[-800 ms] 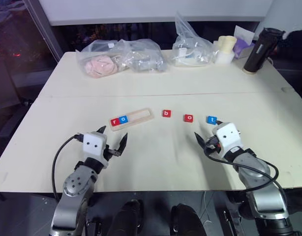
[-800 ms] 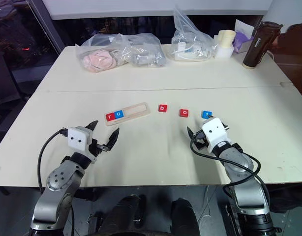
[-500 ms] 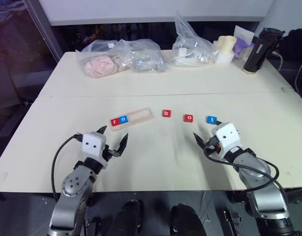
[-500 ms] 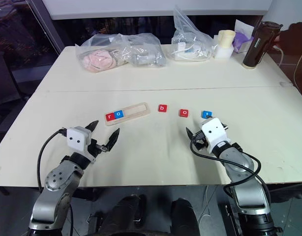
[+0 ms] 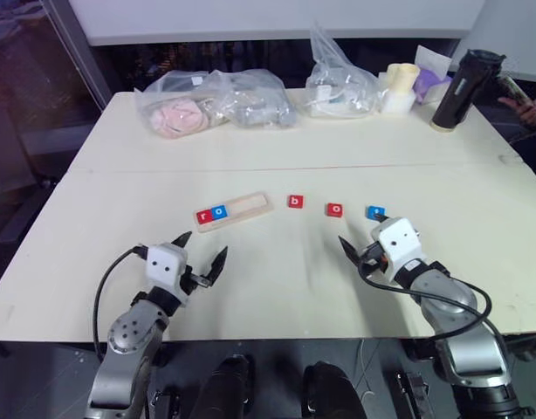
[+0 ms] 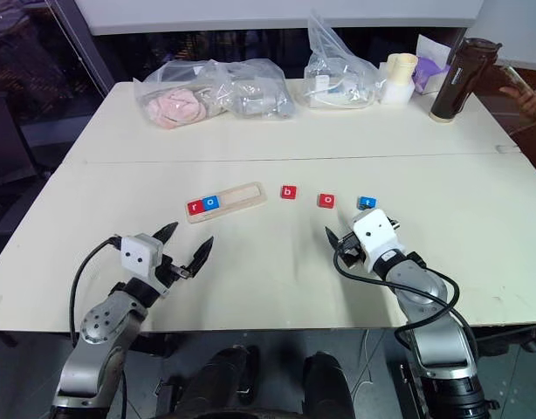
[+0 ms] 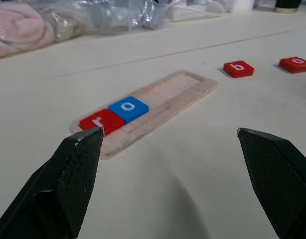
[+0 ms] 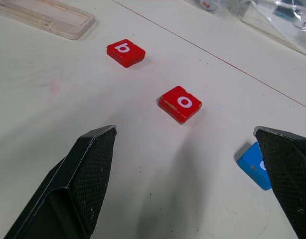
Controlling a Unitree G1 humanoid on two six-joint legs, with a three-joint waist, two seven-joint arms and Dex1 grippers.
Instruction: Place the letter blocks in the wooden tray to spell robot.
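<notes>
Already two tiles sit in the wooden tray [image 5: 234, 209], which lies slightly askew on the pale table [image 5: 277, 288] ahead of the left arm: a red r block [image 7: 101, 121] at the tray's near-left end and a blue o block [image 7: 128, 108] touching it, leaving about three places bare. Your next letter, by the spelling, is the red b block [image 5: 295, 202], lying flat just beside the tray's open end; a red o block [image 5: 335, 209] lies further right, and the blue t block [image 5: 375, 212] lies farthest right, just ahead of the right gripper [image 8: 188, 149]. That gripper hovers low over the table with its fingers spread wide and nothing between them; the left gripper [image 7: 170, 134] hangs likewise spread and empty, short of the tray's filled end. You would likely do best to take the b with the right gripper, passing over the red o so as not to nudge it, and to close on two opposite edges so the letter stays upright. Set it down flush against the blue o; a tilted tile may catch the tray's rim or shift the unanchored tray. Bagged items [image 5: 214, 102], a paper roll [image 5: 401, 85] and a dark flask [image 5: 461, 89] stand well apart at the far edge.
</notes>
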